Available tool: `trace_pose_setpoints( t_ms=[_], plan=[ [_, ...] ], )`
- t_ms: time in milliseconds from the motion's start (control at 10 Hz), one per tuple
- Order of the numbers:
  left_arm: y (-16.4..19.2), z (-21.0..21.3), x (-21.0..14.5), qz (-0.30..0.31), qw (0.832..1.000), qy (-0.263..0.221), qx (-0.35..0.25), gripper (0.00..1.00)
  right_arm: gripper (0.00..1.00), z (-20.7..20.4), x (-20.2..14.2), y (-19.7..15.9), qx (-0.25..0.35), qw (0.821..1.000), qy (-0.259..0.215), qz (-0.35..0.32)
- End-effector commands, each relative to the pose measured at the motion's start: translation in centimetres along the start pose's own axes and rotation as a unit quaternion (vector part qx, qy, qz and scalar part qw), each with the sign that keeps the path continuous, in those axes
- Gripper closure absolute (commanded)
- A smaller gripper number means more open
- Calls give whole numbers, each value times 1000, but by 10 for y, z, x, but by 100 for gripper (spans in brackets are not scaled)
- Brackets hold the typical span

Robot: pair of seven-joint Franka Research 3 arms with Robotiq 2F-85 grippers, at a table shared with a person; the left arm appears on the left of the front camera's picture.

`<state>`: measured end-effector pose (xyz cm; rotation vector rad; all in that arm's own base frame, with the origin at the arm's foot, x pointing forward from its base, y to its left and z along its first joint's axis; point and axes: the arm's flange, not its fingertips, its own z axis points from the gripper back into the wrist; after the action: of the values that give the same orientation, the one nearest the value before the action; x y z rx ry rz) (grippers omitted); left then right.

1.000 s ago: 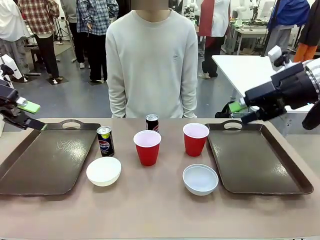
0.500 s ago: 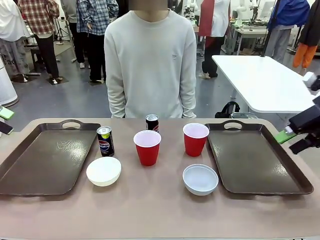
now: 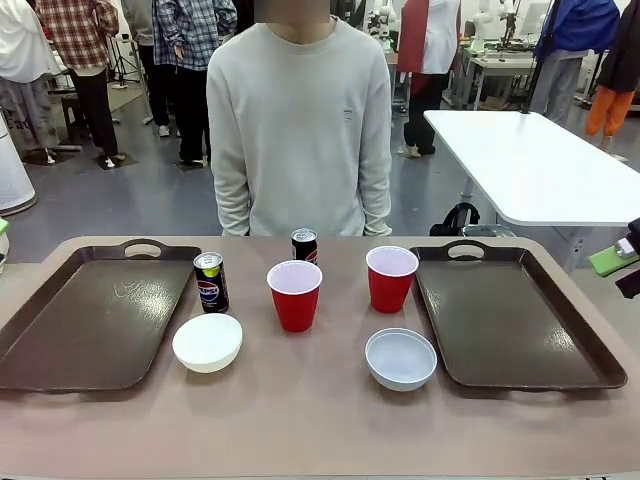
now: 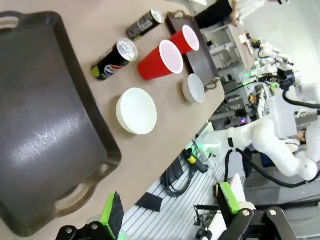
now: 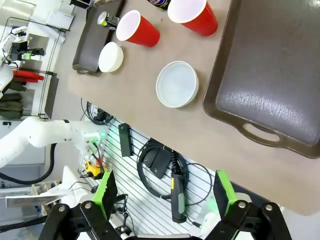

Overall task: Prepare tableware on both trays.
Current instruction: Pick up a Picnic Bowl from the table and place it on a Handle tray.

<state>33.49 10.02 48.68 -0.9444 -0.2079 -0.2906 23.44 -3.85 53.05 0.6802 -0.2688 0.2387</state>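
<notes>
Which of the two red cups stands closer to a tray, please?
The right-hand red cup, just beside the inner rim of the right tray; the other red cup stands mid-table, clear of both trays.

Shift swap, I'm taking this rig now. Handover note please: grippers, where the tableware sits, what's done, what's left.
Left gripper: open, empty, off the table's left side.
Right gripper: open, empty, off the right side.
Left tray and right tray: both bare.
On the table between them: left bowl, right bowl, left red cup, right red cup, near soda can beside the left tray, far soda can behind the left red cup.
Done: nothing placed.
Left: likely one bowl, cup and can per tray.
</notes>
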Motion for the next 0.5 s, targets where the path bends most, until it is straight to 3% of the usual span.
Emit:
trace_pose_setpoints(
  t_ms=[0,200,300,400],
  plan=[
    [3,9,-9,9,998,-51,-23,0,0,-59,-66,-11,12,1000,-20,-12],
    [-1,7,-17,7,997,-75,-21,0,0,-57,-65,-15,18,999,-33,-15],
    [-3,4,-19,-4,997,-74,-14,0,0,9,-5,-3,4,1000,-16,-6],
    [4,17,-8,13,998,-54,-21,0,0,9,-5,-3,4,1000,-16,-6]
  ],
)
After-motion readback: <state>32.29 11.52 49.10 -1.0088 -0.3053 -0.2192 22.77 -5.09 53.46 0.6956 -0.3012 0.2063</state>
